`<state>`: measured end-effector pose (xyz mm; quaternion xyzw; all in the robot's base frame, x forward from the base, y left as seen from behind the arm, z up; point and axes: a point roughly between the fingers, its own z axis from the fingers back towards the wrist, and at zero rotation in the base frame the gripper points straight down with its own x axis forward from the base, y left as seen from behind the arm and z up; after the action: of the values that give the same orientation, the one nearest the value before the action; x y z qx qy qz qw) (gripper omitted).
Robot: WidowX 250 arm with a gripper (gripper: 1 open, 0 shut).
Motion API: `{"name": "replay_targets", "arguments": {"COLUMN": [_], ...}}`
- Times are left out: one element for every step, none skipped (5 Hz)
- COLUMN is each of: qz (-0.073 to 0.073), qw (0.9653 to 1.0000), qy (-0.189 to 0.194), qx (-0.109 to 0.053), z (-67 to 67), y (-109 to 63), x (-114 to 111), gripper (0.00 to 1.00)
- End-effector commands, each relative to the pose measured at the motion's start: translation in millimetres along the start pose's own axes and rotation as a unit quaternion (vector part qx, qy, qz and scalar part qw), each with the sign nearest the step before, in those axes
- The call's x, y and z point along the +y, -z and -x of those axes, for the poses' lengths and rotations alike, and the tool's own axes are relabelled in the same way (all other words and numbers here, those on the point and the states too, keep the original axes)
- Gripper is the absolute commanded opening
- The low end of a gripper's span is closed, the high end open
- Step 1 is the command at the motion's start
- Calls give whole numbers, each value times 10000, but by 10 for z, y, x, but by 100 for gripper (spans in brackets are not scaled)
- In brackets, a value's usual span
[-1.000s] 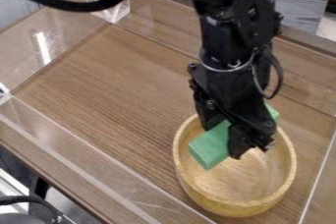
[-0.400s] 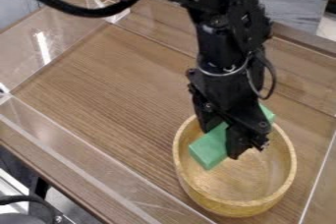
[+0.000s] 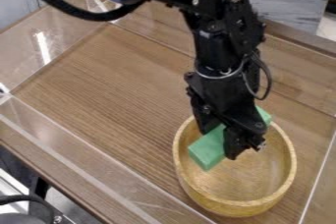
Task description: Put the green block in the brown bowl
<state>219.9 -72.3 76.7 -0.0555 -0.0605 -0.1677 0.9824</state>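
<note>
Right over the round, light tan wooden bowl with the thick rim [image 3: 238,205], the elongated bright green rectangular block [image 3: 207,149] sat tilted, its near end within the bowl's outline and its other end running up behind the black gripper [image 3: 231,135], with a bit of green showing on the far side too. The gripper, pointing down, had its jaws closed around the block's middle, parted only by the block's width, though whether the block touched the bowl I could not tell; around them stretched the brown wood-grained table [image 3: 98,90]
</note>
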Motion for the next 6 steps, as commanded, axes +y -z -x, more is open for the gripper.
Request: {"name": "replay_targets", "arguments": {"qz": [9,38,68,98,129,164], "qw": [9999,9999,9999,9999,9998,9998], "qy": [-17,-36,-53,-71,-89,-108], "qx": [-146,-137,-128,-120,-112,-101], "z": [-77,-81,-83,-84,-84,-85], "y": [-33,-5,16,32,45,52], "x": [44,60,72,84,94,102], "gripper": [0,0,0,0,0,0]}}
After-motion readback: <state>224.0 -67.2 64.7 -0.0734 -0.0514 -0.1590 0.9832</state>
